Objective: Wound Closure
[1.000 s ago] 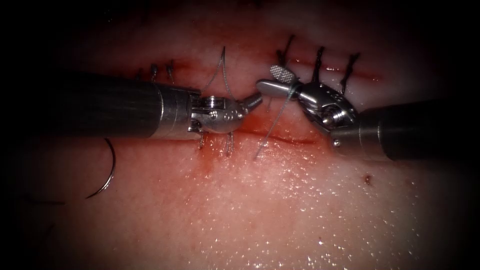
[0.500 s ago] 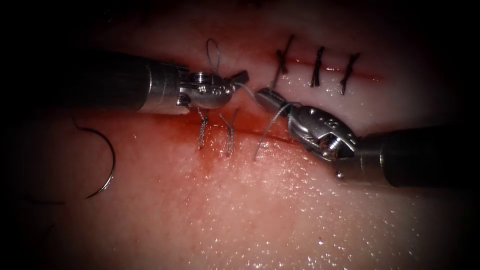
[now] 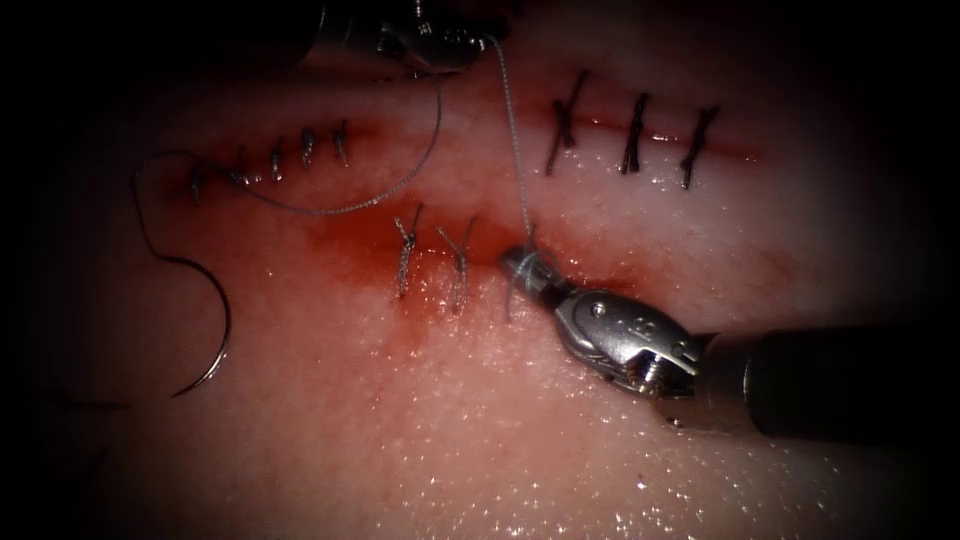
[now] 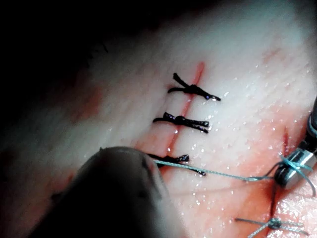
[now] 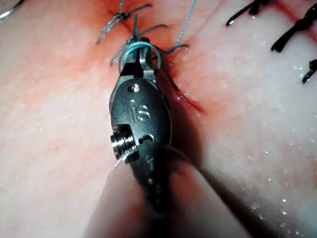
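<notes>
At far left my needle (image 3: 205, 330) lies free on the tissue (image 3: 480, 430), held by neither tool. At the top, my left tool (image 3: 470, 42) grips the thread (image 3: 512, 140), which runs taut down to the cut (image 3: 590, 285). There my right tool (image 3: 525, 268) is closed with thread looped round its tip.

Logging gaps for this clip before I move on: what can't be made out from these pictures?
- Left tool, endoscope view: in shadow at the frame edge; its hold on the taut thread is hidden.
- Right tool: thread loops wrap its tip; whether it pinches the short end is unclear.
</notes>
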Controlling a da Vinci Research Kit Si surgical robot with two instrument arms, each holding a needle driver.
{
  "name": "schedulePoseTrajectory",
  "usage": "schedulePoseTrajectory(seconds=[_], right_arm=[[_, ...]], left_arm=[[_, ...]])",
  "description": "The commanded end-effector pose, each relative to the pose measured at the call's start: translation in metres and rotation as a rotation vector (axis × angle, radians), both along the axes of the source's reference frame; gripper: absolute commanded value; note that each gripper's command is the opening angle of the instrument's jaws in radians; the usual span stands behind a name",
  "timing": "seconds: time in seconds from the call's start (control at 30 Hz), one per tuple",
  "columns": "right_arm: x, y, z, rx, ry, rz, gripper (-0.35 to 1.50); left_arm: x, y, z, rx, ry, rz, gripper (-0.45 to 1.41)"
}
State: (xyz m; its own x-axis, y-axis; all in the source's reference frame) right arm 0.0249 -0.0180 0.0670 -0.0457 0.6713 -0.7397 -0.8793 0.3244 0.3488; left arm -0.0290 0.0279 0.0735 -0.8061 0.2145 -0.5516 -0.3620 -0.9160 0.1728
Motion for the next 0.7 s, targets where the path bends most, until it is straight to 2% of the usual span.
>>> schedulePoseTrajectory(seconds=[0.03,0.37,0.53,0.7], right_arm=[[0.0006,-0.0011,0.0003,0.003,-0.003,-0.007,-0.35],[0.0013,-0.0044,-0.0017,0.019,-0.019,-0.029,-0.35],[0.0012,-0.0062,-0.0026,0.031,-0.044,-0.052,-0.35],[0.0013,-0.0069,-0.0024,0.036,-0.050,-0.057,-0.35]], left_arm=[[-0.0006,0.0006,0.0002,0.001,-0.016,-0.006,-0.45],[0.0000,0.0065,-0.0017,0.012,-0.118,-0.062,-0.45],[0.0006,0.0077,-0.0014,0.006,-0.109,-0.069,-0.45],[0.0011,0.0083,-0.0012,-0.005,-0.109,-0.074,-0.45]])
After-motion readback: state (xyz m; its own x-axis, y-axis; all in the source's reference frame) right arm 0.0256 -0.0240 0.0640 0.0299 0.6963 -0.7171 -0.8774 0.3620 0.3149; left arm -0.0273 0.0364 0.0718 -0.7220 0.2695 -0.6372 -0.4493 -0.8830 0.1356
